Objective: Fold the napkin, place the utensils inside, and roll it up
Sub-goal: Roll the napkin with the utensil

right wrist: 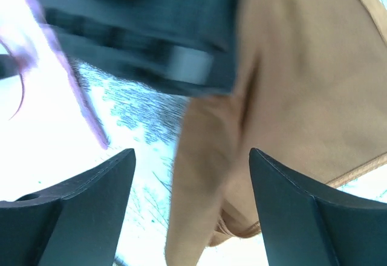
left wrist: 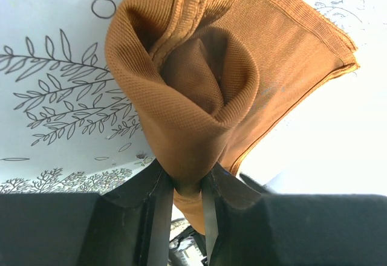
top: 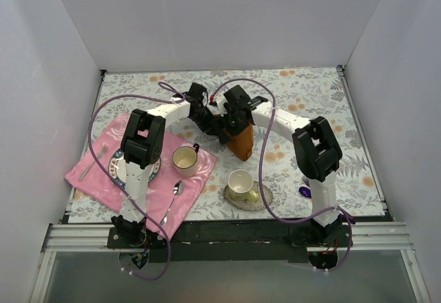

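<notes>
The napkin (top: 242,143), a rust-orange satin cloth, hangs bunched in the middle of the table. My left gripper (top: 219,127) is shut on it. In the left wrist view the cloth (left wrist: 199,84) is pinched into a gathered fold between the fingertips of that gripper (left wrist: 184,181). My right gripper (top: 238,118) is close beside it and open. In the right wrist view its jaws (right wrist: 192,157) stand wide apart, and a loose fold of napkin (right wrist: 302,84) hangs between them without being pinched. One small purple utensil (top: 304,191) lies by the right arm's base.
A pink cloth (top: 100,179) on the left carries a patterned plate (top: 118,169), a cup (top: 185,158) and a silver spoon (top: 172,200). A cup on a saucer (top: 242,184) stands near the front centre. White walls enclose the floral table (top: 310,96).
</notes>
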Tool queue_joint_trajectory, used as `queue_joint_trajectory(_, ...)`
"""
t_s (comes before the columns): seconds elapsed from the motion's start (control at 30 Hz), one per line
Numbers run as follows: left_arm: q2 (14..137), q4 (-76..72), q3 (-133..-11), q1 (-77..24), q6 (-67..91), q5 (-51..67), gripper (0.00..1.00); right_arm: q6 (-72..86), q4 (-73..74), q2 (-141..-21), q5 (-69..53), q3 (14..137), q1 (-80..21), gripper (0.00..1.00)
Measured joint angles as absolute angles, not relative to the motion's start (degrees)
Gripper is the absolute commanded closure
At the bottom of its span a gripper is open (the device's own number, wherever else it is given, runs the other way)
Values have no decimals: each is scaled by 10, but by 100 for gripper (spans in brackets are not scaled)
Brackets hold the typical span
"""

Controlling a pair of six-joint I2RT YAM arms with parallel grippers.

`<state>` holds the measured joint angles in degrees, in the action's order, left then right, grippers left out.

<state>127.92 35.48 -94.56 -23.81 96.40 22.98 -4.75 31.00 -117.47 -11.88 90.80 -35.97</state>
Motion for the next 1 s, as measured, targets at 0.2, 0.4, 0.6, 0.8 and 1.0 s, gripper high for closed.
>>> queue_joint_trajectory(0.2,1279,351,-943,-237,969,236,82,-84,286,-1166,-37,893,-415,19)
queue_joint_trajectory(0.4,1279,349,-942,-237,974,240,82,-105,272,-1174,29,889,-439,23)
queue_joint_trajectory(0.6,1280,345,-938,-231,978,256,82,-112,243,-1193,102,882,-458,32)
queue_joint_trajectory(0.8,1280,341,-934,-227,978,266,75,-118,215,-1195,140,870,-464,61)
queue_joint_trajectory(1.0,1280,336,-935,-225,974,280,49,-114,207,-1195,135,868,-461,76)
